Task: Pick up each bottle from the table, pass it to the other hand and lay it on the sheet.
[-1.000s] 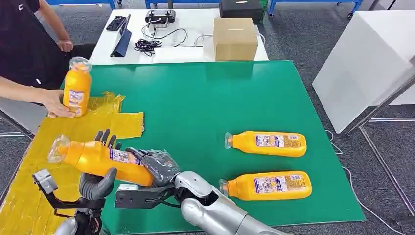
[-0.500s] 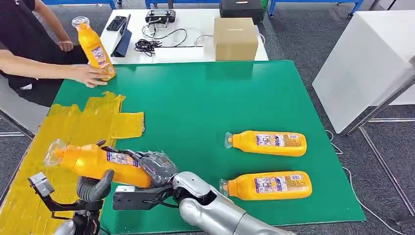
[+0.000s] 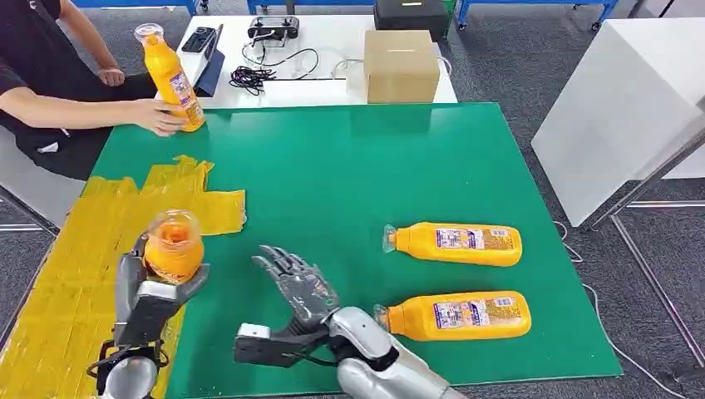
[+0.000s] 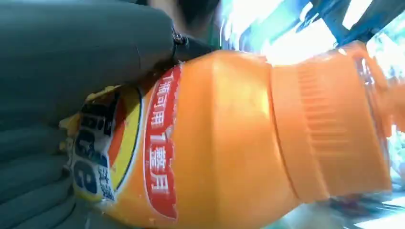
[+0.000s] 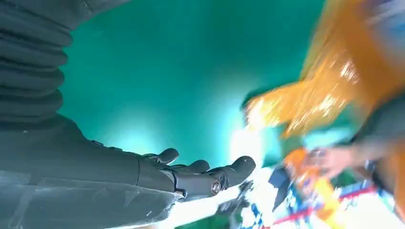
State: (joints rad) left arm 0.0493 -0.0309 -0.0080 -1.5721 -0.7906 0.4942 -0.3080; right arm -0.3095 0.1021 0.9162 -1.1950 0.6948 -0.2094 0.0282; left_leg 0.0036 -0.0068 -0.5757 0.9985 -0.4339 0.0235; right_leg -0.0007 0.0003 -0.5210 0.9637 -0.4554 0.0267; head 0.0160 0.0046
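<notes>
Over at the far left a person's hand now stands an orange bottle upright at the far corner of the green surface, beyond the yellow sheet; a second ago that bottle was held at the sheet's far end. Nearer, above the sheet's inner edge, the robot's left hand alone grasps the passed bottle, cap turned toward the camera; the left wrist view shows its label pressed against the palm. Just right of the sheet, the right hand has let go and hangs released, fingers spread, holding nothing. The handover looks finished, so laying this bottle down on the sheet should come next. Further right of the sheet, two more bottles lie on the surface, waiting.
</notes>
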